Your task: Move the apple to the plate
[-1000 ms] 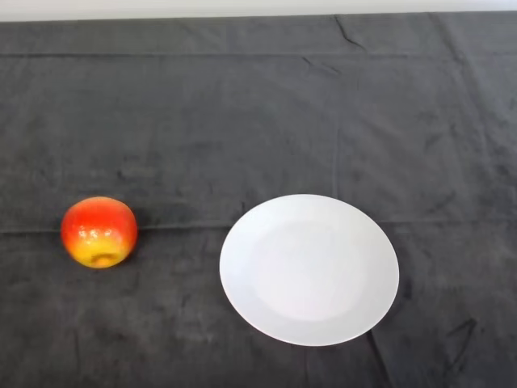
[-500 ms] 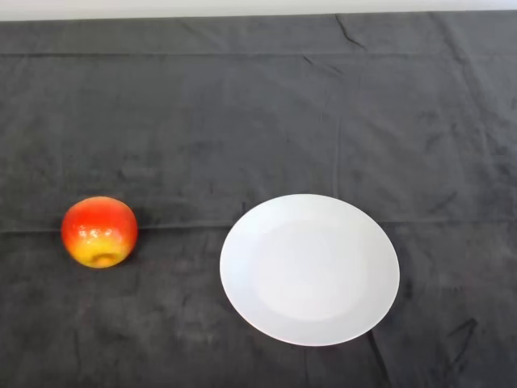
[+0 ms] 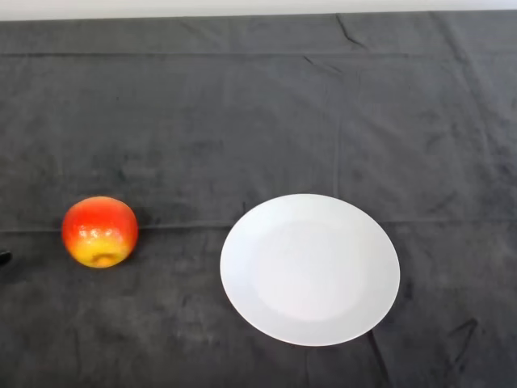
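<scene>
A red and yellow apple (image 3: 99,231) sits on the dark cloth at the left. A white round plate (image 3: 310,269) lies to its right, empty, with a gap of cloth between them. A small black bit of my left hand (image 3: 3,257) shows at the view's left edge, left of the apple and apart from it. The rest of the hand is out of view.
The dark cloth (image 3: 258,121) covers the whole table, with creases across it. The table's far edge (image 3: 258,14) runs along the top of the view.
A black bit of my left hand has come in at the left edge. The apple and the plate have not moved.
</scene>
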`<action>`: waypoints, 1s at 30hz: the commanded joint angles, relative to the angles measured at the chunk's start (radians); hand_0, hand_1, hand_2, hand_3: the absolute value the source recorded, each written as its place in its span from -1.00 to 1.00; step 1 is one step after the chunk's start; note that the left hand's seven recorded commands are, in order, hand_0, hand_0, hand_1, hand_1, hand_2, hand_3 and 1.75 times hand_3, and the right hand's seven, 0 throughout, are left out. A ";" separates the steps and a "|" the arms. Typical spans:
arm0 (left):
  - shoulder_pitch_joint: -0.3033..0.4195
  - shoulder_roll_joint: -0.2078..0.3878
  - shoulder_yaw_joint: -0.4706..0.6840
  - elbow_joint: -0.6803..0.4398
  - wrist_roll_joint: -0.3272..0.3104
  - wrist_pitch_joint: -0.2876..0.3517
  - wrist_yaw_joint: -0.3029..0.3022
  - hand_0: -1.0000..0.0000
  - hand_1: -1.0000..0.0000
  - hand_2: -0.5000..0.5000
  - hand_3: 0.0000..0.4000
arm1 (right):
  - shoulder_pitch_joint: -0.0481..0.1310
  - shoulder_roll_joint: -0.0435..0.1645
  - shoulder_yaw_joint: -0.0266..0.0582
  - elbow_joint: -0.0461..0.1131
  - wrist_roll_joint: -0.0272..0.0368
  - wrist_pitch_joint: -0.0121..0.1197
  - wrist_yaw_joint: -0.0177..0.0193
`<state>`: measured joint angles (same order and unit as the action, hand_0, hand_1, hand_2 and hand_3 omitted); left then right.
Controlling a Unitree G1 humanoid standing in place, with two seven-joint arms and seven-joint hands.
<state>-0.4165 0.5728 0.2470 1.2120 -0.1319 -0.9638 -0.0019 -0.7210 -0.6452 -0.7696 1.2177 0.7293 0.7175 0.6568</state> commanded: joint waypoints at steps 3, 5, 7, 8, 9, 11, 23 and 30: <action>-0.041 -0.017 -0.018 -0.005 0.029 0.026 -0.015 1.00 1.00 0.00 -1.00 | -0.015 -0.023 -0.0150 0.004 0.0141 -0.004 0.0054; -0.042 -0.028 -0.027 -0.008 0.039 0.029 -0.015 1.00 1.00 0.00 -1.00 | -0.015 -0.022 -0.0150 0.004 0.0141 -0.004 0.0053; -0.045 -0.039 -0.038 -0.011 0.051 0.033 -0.016 1.00 1.00 0.00 -1.00 | -0.015 -0.022 -0.0151 0.004 0.0141 -0.004 0.0051; -0.047 -0.044 -0.043 -0.013 0.056 0.034 -0.016 1.00 1.00 0.00 -1.00 | -0.015 -0.022 -0.0151 0.004 0.0142 -0.004 0.0051; -0.048 -0.050 -0.048 -0.015 0.062 0.036 -0.016 1.00 1.00 0.00 -1.00 | -0.015 -0.022 -0.0151 0.004 0.0142 -0.004 0.0050; -0.049 -0.057 -0.056 -0.019 0.069 0.039 -0.021 1.00 1.00 0.00 -1.00 | -0.015 -0.022 -0.0151 0.003 0.0142 -0.004 0.0049; -0.060 -0.109 -0.121 -0.041 0.137 0.053 -0.026 1.00 1.00 0.00 -1.00 | -0.014 -0.021 -0.0152 0.002 0.0143 -0.004 0.0042; -0.065 -0.138 -0.158 -0.050 0.174 0.062 -0.024 1.00 1.00 0.00 -1.00 | -0.014 -0.021 -0.0152 0.001 0.0145 -0.004 0.0038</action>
<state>-0.4524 0.4332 0.1051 1.1894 0.0240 -0.9144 -0.0249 -0.7209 -0.6452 -0.7696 1.2177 0.7293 0.7173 0.6568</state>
